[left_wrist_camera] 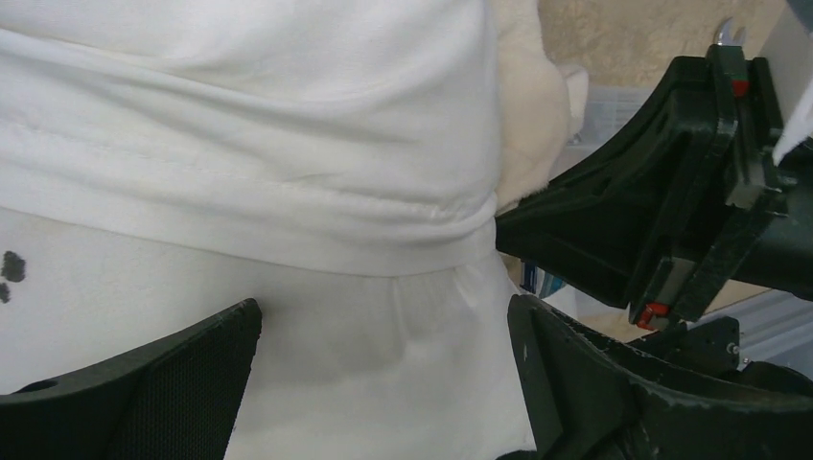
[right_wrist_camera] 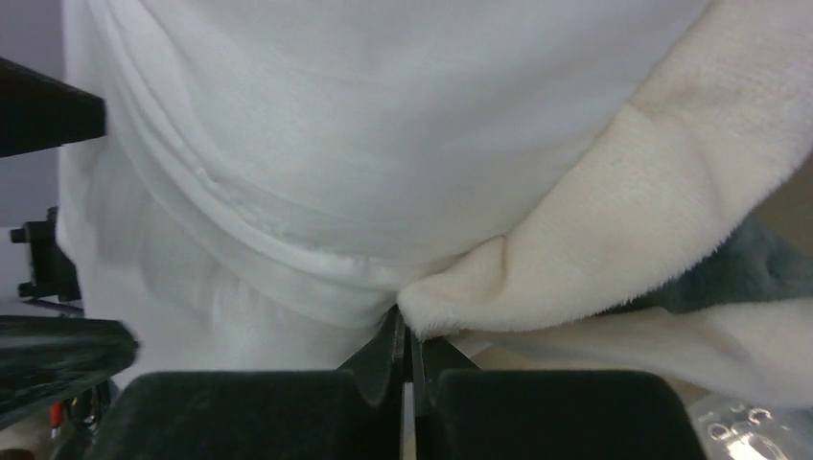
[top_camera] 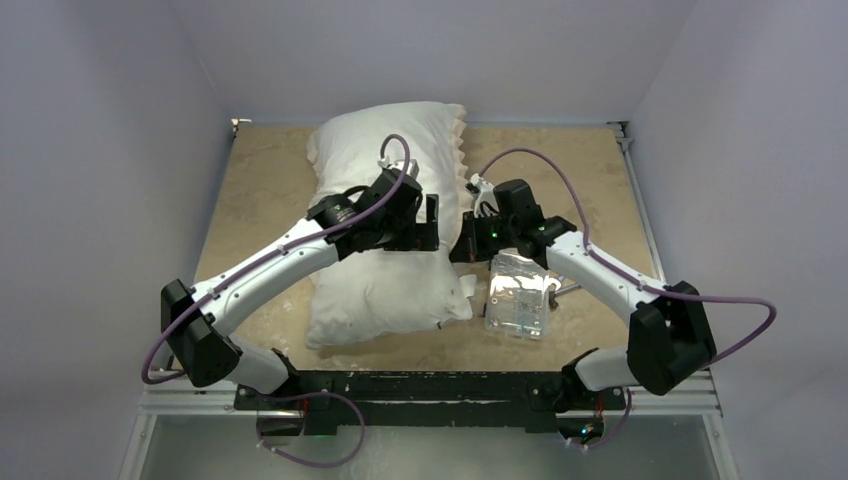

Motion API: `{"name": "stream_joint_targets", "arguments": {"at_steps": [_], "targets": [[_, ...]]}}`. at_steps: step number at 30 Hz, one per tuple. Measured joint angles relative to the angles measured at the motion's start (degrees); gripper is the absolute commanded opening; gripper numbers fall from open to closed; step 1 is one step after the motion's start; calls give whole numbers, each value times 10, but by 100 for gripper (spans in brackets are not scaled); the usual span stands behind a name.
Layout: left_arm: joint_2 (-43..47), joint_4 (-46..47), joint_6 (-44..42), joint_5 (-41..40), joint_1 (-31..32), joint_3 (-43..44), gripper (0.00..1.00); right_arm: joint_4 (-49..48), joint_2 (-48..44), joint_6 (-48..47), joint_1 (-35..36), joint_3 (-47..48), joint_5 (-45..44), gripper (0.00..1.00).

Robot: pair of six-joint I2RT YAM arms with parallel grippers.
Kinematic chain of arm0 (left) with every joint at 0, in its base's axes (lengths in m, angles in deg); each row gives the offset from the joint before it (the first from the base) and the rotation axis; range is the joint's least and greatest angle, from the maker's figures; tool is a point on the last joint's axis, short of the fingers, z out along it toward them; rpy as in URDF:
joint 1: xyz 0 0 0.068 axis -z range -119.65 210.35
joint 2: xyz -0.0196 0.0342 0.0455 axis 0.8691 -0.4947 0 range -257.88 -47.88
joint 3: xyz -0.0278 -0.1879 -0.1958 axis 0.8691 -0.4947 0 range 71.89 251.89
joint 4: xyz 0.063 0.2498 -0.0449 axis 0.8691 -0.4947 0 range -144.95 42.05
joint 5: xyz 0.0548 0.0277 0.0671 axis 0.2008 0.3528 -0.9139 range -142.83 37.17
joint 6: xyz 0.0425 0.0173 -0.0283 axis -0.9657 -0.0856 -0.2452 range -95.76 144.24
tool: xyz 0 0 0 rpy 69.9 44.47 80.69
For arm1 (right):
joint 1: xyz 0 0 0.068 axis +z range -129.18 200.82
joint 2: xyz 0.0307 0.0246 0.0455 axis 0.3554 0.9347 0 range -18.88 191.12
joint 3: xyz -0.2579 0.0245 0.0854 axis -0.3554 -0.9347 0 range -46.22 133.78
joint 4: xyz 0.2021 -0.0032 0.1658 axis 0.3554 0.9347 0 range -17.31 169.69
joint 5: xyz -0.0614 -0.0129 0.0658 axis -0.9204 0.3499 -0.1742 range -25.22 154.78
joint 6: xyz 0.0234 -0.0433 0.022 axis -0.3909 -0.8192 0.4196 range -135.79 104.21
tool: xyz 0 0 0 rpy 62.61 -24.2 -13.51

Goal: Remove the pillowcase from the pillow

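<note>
Two arms reach in over the middle of the beige desk (top_camera: 270, 200), and their grippers come close together at the right side of the pillow (top_camera: 385, 290). The pillow lies lengthwise on the desk. Its far part is inside the pillowcase (top_camera: 390, 130), and its near part shows bare and white. The pillowcase has its white back upward, with the cream frill (right_wrist_camera: 614, 220) running along its right edge. A strip of its dark grey-green side (right_wrist_camera: 757, 268) shows under the frill in the right wrist view.

The right gripper (right_wrist_camera: 407, 335) is clenched. Its fingers pinch the pillowcase at the point where the white hem (left_wrist_camera: 288, 225) meets the frill, and the cloth is drawn down to a point between them.

The left gripper (left_wrist_camera: 383, 316) is released, with its jaws standing wide. It is low over the pillow, just on the near side of the hem. Between the two fingers only smooth white cloth shows, and I cannot tell if they touch it. Some small dark specks (left_wrist_camera: 11, 268) mark the pillow at the left.

The black body of the right gripper fills the space just beside the left one.

A clear plastic box (top_camera: 518, 295) lies on the desk just to the right of the pillow, under the right arm.
</note>
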Motion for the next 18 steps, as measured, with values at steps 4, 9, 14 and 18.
{"name": "stream_joint_targets", "arguments": {"at_steps": [4,9,14,18], "targets": [[-9,-25,0,-23,3,4,99,-44,0,25,28,0,23,0],[-9,-62,0,-41,2,7,99,-89,17,52,97,9,29,0],[-4,-86,7,-47,2,0,99,-109,42,71,118,10,38,0],[13,-101,14,-46,2,-11,99,-108,44,72,118,13,39,0]]}}
